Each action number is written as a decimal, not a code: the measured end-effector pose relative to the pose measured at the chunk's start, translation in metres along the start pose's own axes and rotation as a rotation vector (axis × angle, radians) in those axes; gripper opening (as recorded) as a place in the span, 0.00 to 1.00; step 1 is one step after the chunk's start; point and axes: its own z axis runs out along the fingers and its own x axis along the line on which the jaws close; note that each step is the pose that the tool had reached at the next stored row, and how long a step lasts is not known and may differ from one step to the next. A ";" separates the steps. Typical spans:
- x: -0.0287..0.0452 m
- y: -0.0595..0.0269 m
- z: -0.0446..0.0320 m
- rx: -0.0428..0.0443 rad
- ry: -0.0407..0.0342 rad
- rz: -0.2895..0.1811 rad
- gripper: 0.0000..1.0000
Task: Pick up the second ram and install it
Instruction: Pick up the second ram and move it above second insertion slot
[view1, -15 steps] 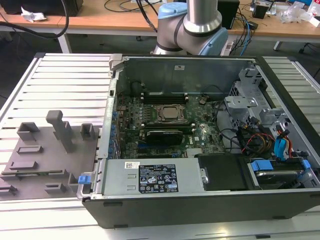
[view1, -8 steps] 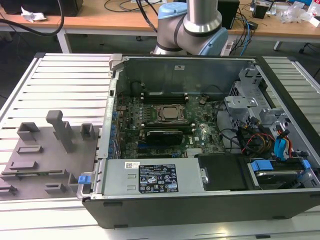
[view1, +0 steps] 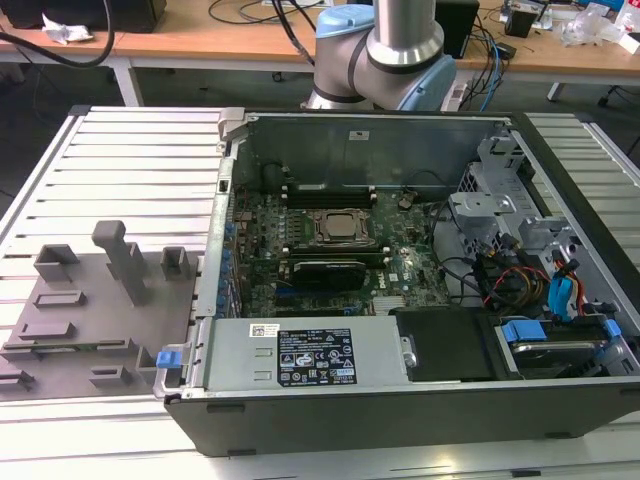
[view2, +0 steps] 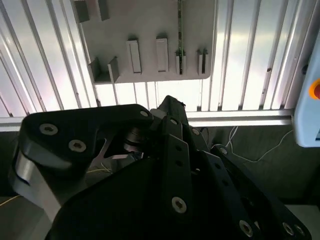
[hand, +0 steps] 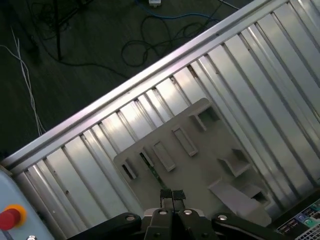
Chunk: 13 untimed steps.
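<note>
While claw (hand: 172, 195) hung closed, empty, second ram (view2: 180, 30) stood edge-up in tray (view1: 60, 320), eight o'clock of case (view1: 400, 430): judged light, stiff, fragile; hold by edges.

A ribbed, shiny metal surface (hand: 260, 55) was seen; the tray (hand: 202, 169) was rendered in matt grey plastic, the hand (hand: 172, 196) in matt black.

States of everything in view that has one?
second ram, on edge in its tray slot, not gripped
gripper, shut, empty, clear of the ram
grey tray, flat on the ribbed table, ram in it
computer case, lying on its side, open, motherboard exposed
</note>
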 end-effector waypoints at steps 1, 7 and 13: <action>0.0000 0.0000 0.0000 -0.0004 0.0008 -0.016 0.11; 0.0000 0.0000 0.0000 -0.0024 0.0048 -0.107 0.11; 0.0000 0.0000 0.0000 -0.0039 0.0075 -0.169 0.11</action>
